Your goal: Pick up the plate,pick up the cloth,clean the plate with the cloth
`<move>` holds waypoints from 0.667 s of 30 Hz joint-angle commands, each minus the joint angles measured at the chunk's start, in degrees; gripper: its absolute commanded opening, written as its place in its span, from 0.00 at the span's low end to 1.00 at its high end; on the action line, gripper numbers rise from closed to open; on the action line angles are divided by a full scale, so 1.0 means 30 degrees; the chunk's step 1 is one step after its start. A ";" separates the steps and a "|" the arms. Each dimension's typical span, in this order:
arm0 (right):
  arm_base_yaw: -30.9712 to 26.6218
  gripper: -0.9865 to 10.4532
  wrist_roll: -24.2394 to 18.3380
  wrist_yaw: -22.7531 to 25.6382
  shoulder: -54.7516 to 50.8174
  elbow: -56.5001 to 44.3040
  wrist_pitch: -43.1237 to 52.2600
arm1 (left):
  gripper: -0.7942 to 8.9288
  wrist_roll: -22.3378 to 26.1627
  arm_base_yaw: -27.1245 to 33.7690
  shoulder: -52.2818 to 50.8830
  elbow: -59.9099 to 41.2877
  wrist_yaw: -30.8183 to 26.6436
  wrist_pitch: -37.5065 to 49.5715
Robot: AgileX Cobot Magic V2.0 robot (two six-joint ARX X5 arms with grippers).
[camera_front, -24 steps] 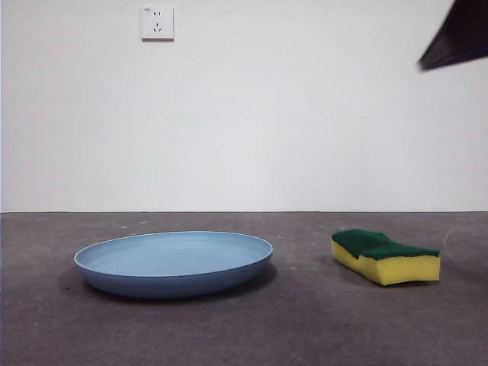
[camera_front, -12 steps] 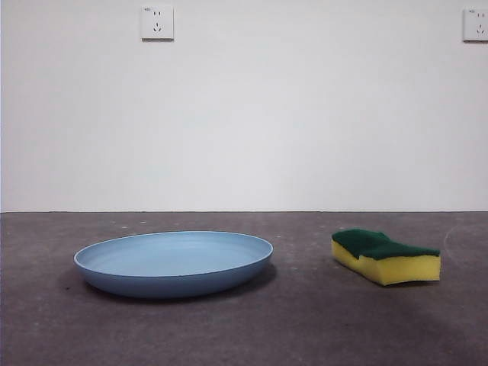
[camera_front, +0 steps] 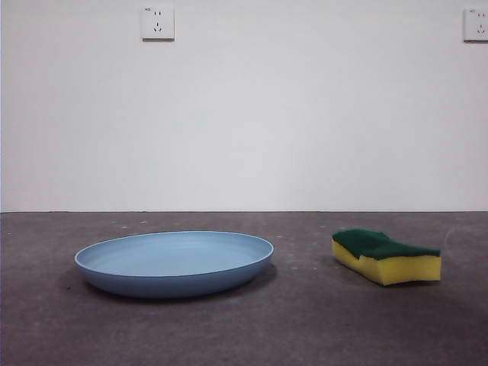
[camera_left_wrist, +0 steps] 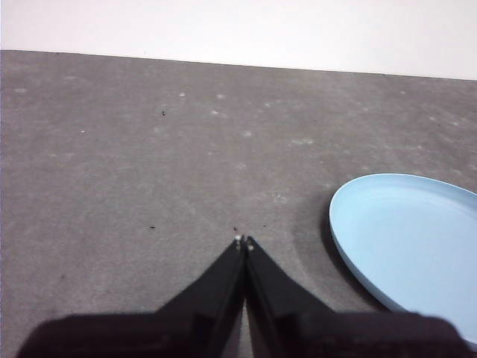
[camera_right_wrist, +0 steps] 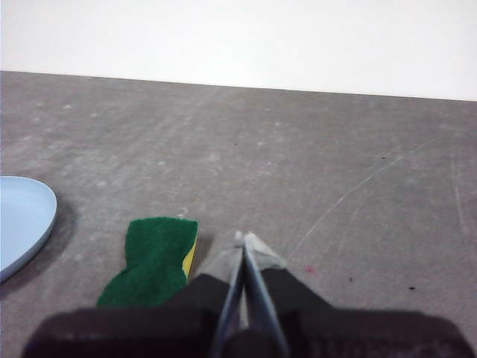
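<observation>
The light-blue plate (camera_front: 174,261) lies flat on the grey table, left of centre in the front view. It also shows in the left wrist view (camera_left_wrist: 414,239) and, at an edge, in the right wrist view (camera_right_wrist: 22,224). The cloth, a yellow sponge with a green top (camera_front: 385,255), lies to the plate's right; it shows in the right wrist view (camera_right_wrist: 153,259). My left gripper (camera_left_wrist: 244,241) is shut and empty, above the table beside the plate. My right gripper (camera_right_wrist: 244,239) is shut and empty, beside the sponge. Neither arm shows in the front view.
A white wall stands behind the table. Two wall sockets (camera_front: 157,23) (camera_front: 476,24) sit high on it. The grey table (camera_front: 305,320) bears faint scratches and specks.
A black arm tip at the top right corner of the front view one second ago has left the view, uncovering the right wall socket. Plate and sponge have not moved.
</observation>
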 commanded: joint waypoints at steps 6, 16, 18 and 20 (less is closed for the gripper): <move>-0.0007 0.09 0.0568 -0.0007 -0.1829 -0.1093 0.0262 | 0.08 0.0197 0.0051 -0.0058 -0.0255 -0.0022 0.0051; 0.0007 0.09 0.2120 -0.0051 -0.2397 -0.1974 -0.0481 | 0.08 0.0189 0.0051 -0.0058 -0.0255 -0.0022 0.0051; 0.0007 0.09 0.2565 -0.0058 -0.2397 -0.2266 -0.0627 | 0.08 0.0189 0.0051 -0.0058 -0.0255 -0.0022 0.0051; 0.0007 0.09 0.2805 -0.0007 -0.2397 -0.2324 -0.0546 | 0.08 0.0189 0.0051 -0.0058 -0.0255 -0.0022 0.0051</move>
